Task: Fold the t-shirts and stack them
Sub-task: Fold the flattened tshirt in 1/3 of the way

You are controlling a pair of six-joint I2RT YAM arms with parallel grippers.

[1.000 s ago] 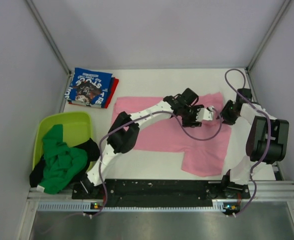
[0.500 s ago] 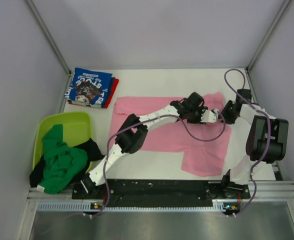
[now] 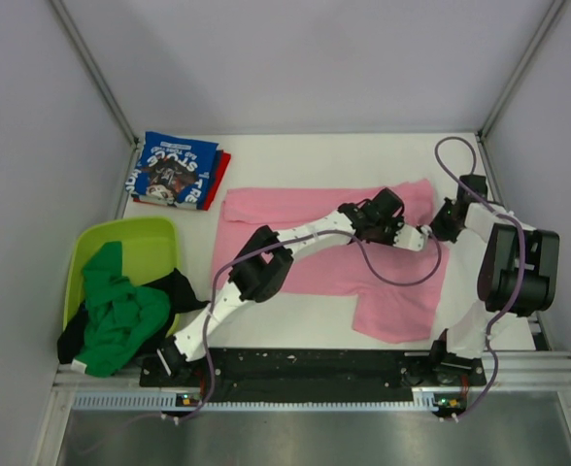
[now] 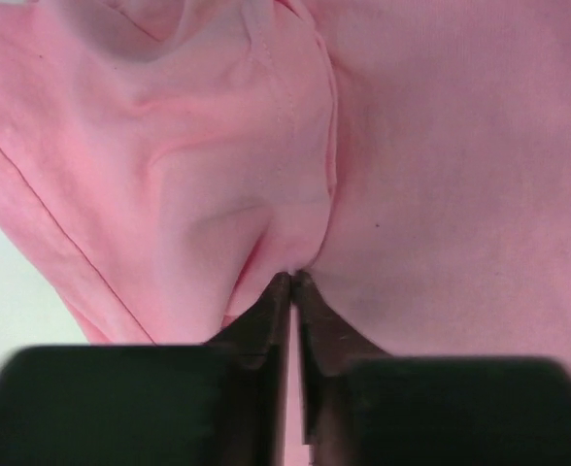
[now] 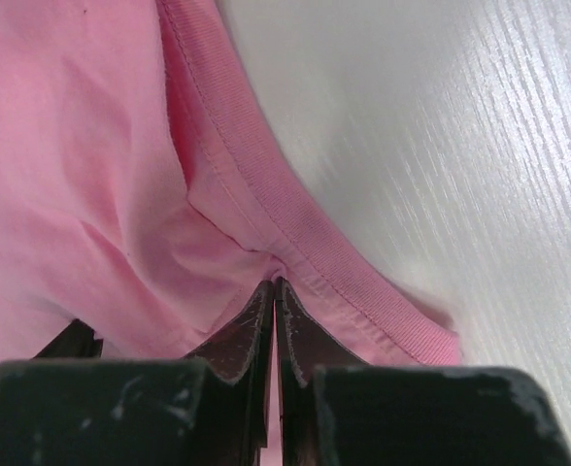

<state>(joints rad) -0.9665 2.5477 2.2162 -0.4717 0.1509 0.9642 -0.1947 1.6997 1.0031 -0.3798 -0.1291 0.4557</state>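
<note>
**Pink soft-cloth t-shirt [image 3: 276,206] pinched for flattening**

It lies spread on the white table [image 3: 305,160]. Left gripper [image 4: 293,279] and right gripper [image 5: 274,283] are each clamped on its right end. Next, probably: tug that bunched end flat where it lies.

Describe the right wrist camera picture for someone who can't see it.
A black tool pinches a fold of the pink t-shirt beside its ribbed edge, the two tips pressed together. White table shows on the right.
</note>
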